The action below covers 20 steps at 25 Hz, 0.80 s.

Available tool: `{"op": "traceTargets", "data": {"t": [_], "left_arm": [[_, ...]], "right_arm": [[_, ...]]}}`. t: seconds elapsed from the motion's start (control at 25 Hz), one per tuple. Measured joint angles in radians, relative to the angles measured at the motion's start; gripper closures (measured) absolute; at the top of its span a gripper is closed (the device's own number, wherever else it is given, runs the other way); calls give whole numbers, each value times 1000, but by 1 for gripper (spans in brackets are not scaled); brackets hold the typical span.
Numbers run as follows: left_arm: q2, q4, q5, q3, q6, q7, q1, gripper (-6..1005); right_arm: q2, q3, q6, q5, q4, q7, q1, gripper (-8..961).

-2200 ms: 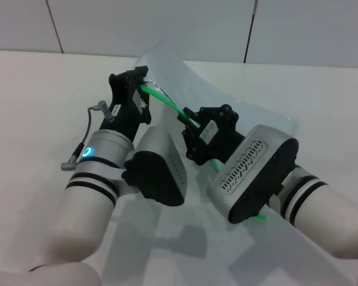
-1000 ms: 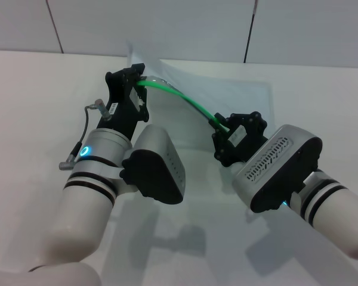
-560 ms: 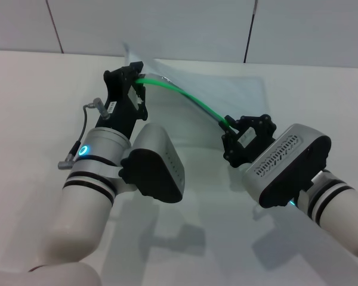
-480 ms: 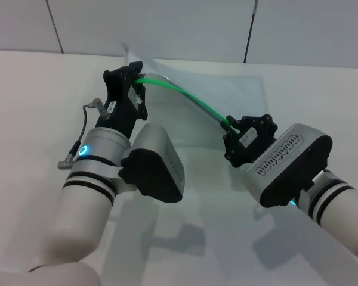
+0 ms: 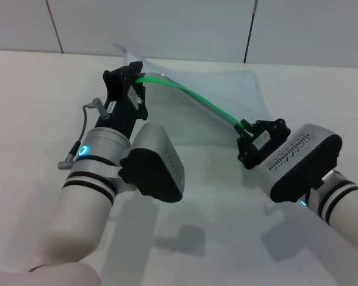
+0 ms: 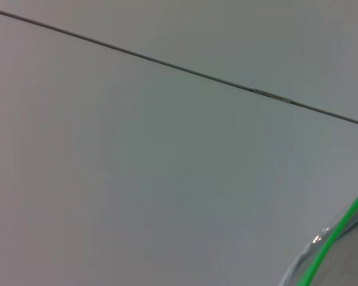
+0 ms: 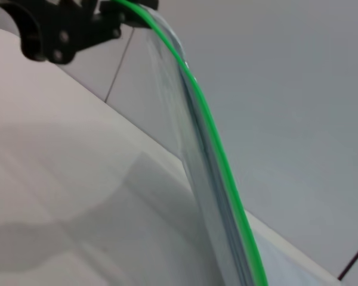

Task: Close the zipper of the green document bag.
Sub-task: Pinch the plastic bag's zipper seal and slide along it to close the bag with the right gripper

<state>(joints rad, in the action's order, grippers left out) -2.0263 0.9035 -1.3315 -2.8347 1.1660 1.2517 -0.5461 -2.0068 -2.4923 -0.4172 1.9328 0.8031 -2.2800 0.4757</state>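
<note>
The green document bag [image 5: 227,89] is a translucent pale sheet held up off the white table, stretched between my two grippers. Its zipper [image 5: 191,95] runs as a bright green arc along the upper edge. My left gripper [image 5: 136,80] is shut on the bag's far-left end, where the zipper starts. My right gripper [image 5: 243,126] is shut on the zipper at the right, lower and nearer to me; the slider tab is hidden between its fingers. The right wrist view shows the zipper [image 7: 218,149] curving away to the left gripper [image 7: 116,12]. In the left wrist view only a short piece of zipper [image 6: 337,238] shows.
The white table [image 5: 36,89] lies under both arms, and a panelled wall [image 5: 167,24] rises close behind the bag. A grey cable [image 5: 89,119] loops off the left wrist. My two forearms fill the near part of the head view.
My right gripper has slid along the zipper to the right and toward me, away from the left gripper. More green strip now spans between them. The left gripper has held its place.
</note>
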Motion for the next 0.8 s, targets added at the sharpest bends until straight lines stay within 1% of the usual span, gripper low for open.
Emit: {"op": "traceTargets", "data": {"t": [0.32,0.8], "left_arm": [[0,0,0,0,1,0,0,930],[0,-1,0,0,13,1,0,929]], "right_arm": [[-2,19,1,0,-45,-16,5,875],[-6,39,2,0,-80,-29,9,875]]}}
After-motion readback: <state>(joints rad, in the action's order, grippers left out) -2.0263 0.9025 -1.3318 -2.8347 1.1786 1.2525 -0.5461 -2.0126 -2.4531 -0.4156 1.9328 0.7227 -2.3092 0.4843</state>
